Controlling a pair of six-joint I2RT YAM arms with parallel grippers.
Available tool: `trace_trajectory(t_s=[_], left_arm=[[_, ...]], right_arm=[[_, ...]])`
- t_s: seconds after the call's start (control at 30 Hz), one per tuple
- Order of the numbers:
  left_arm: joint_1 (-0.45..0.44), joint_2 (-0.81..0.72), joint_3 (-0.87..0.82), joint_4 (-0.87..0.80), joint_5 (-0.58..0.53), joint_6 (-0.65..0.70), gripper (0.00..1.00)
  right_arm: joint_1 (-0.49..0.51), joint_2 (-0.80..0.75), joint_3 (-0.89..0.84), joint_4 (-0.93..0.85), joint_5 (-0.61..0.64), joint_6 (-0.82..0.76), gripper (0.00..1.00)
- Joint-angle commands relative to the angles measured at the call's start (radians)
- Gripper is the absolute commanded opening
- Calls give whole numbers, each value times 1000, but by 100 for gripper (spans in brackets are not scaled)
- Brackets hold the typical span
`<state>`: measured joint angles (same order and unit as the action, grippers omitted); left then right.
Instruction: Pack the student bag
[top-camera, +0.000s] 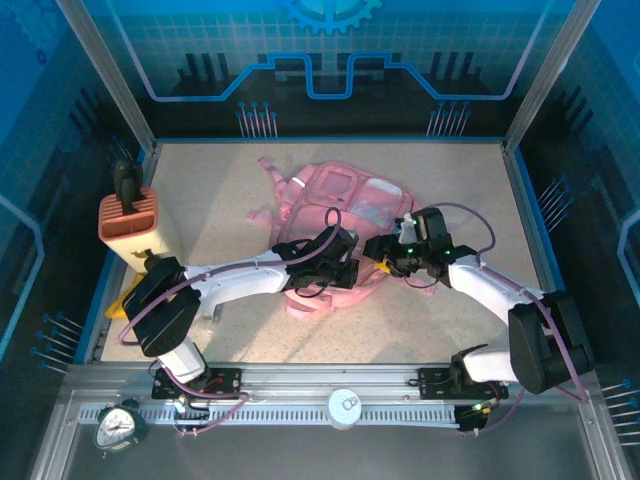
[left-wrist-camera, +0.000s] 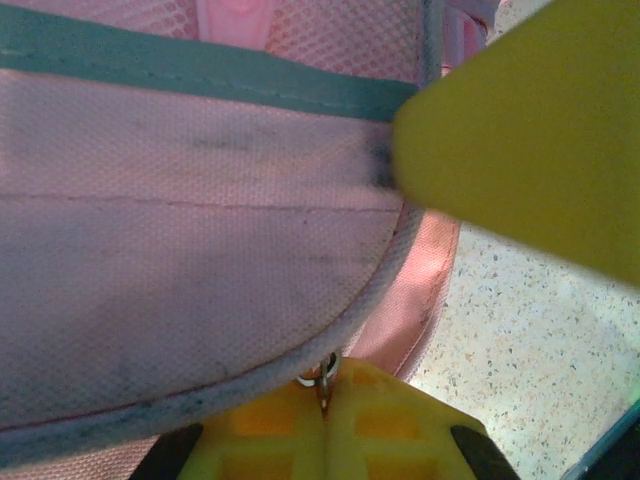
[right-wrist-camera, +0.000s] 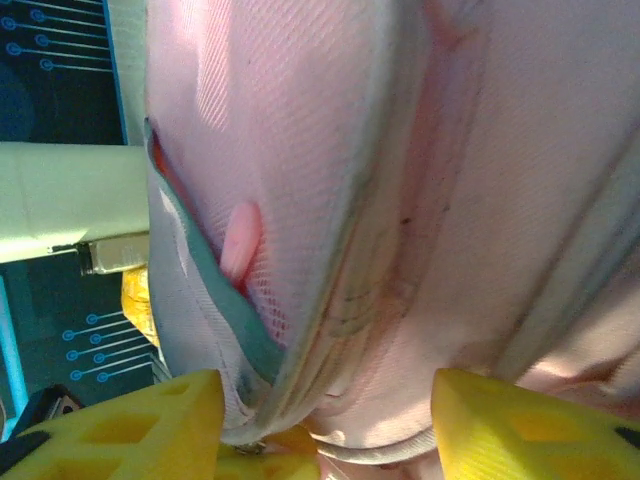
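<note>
Two-armed, leaning in over the bag (top-camera: 345, 200), lying flat near the middle of the table (top-camera: 220, 320) with straps trailing toward the far left. Pinching what looks like a zip pull (left-wrist-camera: 325, 382), a thin metal tab on a small ring, at the bag's rounded grey-piped seam with the left gripper (left-wrist-camera: 325, 432), its yellow fingers (left-wrist-camera: 250, 442) pressed tight together. Holding the right gripper (right-wrist-camera: 320, 440) spread wide, with one yellow finger on each side of a bulging fold of pink fabric. Pointing the two at each other, close together, at the bag's near edge. Looking from the right wrist into a teal-edged opening (right-wrist-camera: 205, 310) gaping in the cloth beside that fold. Leaving an orange box (top-camera: 130, 215) standing well apart at the table's left edge.
</note>
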<state>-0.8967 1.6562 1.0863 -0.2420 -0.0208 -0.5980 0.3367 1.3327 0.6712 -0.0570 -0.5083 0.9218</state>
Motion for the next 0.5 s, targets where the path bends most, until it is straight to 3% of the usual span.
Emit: trace_trajectory(t_s=[0.0, 0.17, 0.47], left_arm=[[-5, -2, 38, -2, 50, 34, 0], [-6, -3, 52, -31, 44, 57, 0], [-6, -32, 38, -94, 12, 84, 0]], right_arm=[[36, 37, -25, 129, 10, 82, 51], [59, 109, -11, 187, 20, 64, 34], [44, 103, -16, 150, 73, 14, 3]])
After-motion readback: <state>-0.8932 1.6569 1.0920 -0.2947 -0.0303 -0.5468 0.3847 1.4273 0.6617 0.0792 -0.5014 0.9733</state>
